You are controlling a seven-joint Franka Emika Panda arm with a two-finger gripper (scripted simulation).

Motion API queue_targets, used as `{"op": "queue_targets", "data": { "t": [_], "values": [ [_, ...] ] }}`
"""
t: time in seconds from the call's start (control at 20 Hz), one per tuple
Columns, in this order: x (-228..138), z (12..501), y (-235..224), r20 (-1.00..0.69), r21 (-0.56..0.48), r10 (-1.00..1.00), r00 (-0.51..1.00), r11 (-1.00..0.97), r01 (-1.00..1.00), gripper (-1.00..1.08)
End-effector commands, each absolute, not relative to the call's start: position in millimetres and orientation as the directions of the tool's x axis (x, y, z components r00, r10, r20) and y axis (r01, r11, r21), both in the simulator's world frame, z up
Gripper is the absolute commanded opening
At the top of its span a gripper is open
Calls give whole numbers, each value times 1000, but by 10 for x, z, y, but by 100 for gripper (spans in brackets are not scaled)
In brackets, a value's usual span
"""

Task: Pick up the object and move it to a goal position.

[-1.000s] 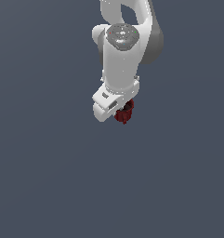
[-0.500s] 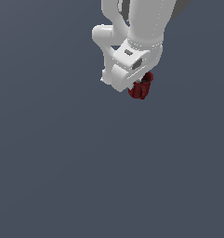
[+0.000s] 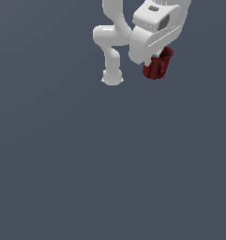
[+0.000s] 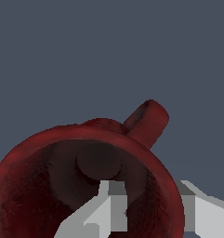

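The white arm [image 3: 115, 42] is the biggest thing in the exterior view, filling the frame from about 12 to 1 o'clock, with a jointed link bending down to a rounded end near 12 o'clock of the picture's centre. Behind it lies only a flat slate-grey ground [image 3: 86, 178].

At the arm's lower end the gripper [image 3: 154, 60] is clenched on the mug [image 3: 158, 64]: in the wrist view one grey-white finger [image 4: 106, 209] sits inside the bowl and another [image 4: 201, 211] lies outside the wall, so the rim is pinched between them. The mug hangs off the ground, at roughly 1 o'clock in the exterior view, tilted, with its open mouth turned up toward the exterior view's right.

The mug is a dark, mottled red. In the wrist view [image 4: 48, 176] its round rim is thick, the inside is shadowed, and a darker circular floor shows at the bottom of the bowl. A small stubby handle [image 4: 148, 121] sticks out from the wall at about 1 o'clock from the bowl's centre.

Compared with half a second ago, the gripper and mug have shifted toward the exterior view's right and slightly higher, the mug looks larger and more tipped, and the arm's bent link is now exposed.
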State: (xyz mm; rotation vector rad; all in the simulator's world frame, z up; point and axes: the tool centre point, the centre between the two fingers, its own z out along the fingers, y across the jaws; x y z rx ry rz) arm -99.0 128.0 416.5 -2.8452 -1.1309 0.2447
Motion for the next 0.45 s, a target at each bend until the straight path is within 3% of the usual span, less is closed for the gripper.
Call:
{"op": "queue_targets", "data": {
  "t": [0.0,0.4],
  "values": [
    [-1024,4291,1345,-120,-123,686,718,-728,675,-100],
    [-1038,4396,1408,-120,-123,685,718,-728,674,-100]
  ]
}}
